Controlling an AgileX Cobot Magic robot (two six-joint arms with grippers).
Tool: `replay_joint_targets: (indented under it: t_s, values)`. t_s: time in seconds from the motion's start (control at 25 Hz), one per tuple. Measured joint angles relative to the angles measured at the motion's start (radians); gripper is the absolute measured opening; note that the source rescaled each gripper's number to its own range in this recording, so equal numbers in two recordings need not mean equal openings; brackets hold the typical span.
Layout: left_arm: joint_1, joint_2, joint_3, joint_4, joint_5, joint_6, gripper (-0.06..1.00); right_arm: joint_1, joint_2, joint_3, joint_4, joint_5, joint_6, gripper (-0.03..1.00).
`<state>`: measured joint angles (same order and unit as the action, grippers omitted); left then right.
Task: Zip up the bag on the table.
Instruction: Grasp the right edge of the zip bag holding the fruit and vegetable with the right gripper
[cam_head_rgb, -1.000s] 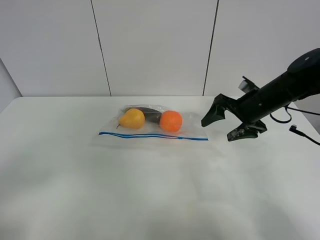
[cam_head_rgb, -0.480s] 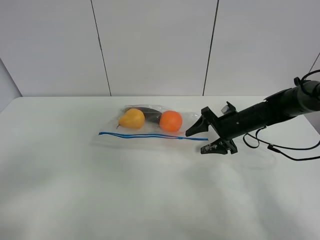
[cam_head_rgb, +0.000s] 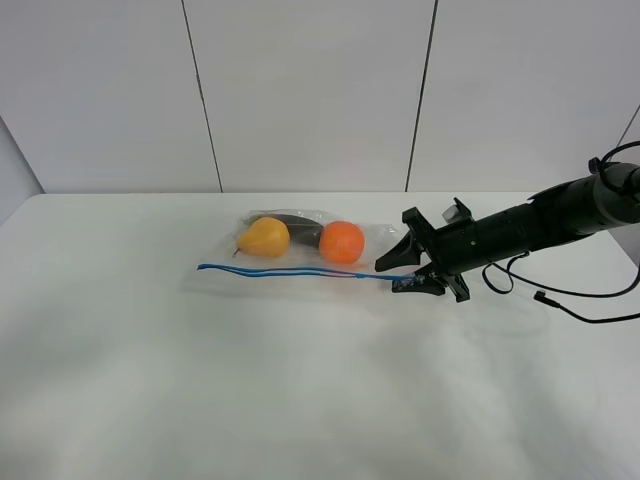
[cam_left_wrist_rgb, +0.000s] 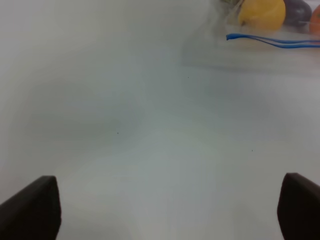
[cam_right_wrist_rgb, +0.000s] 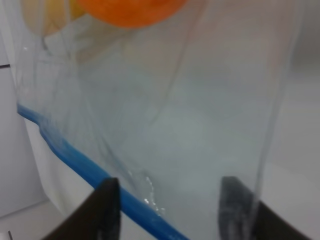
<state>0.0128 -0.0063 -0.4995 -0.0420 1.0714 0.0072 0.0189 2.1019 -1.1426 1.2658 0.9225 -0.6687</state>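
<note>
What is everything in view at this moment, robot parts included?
clear flat plastic zip bag: one, transparent, lying mid-table
thin blue zipper strip: one, blue, along the bag's near edge
yellow pear: one, yellow, inside the bag, left
round orange: one, orange, inside the bag, right of the pear
dark item: one, dark, inside the bag behind the fruit; kind unclear
white matte table: one, white, under everything
panelled wall: one, pale grey, behind the table
thin black cable: one, black, far right
right hand: one, black, half closed, at the strip's right end
left hand: one, dark, open, over bare table
</note>
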Motion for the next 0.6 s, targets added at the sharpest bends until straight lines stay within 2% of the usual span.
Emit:
replay_joint_targets:
  t_s: [0.16,0.48,0.6]
  values:
    - [0.0,0.0,0.0,0.0,0.0,0.0,1.0,-0.001,0.0,0.0,0.0,0.009,0.0,0.38]
    - [0.0,0.0,0.0,0.0,0.0,0.0,1.0,-0.001,0.0,0.0,0.0,0.019,0.0,0.37]
    - [0.0,0.0,0.0,0.0,0.0,0.0,1.0,-0.002,0.0,0.0,0.0,0.019,0.0,0.29]
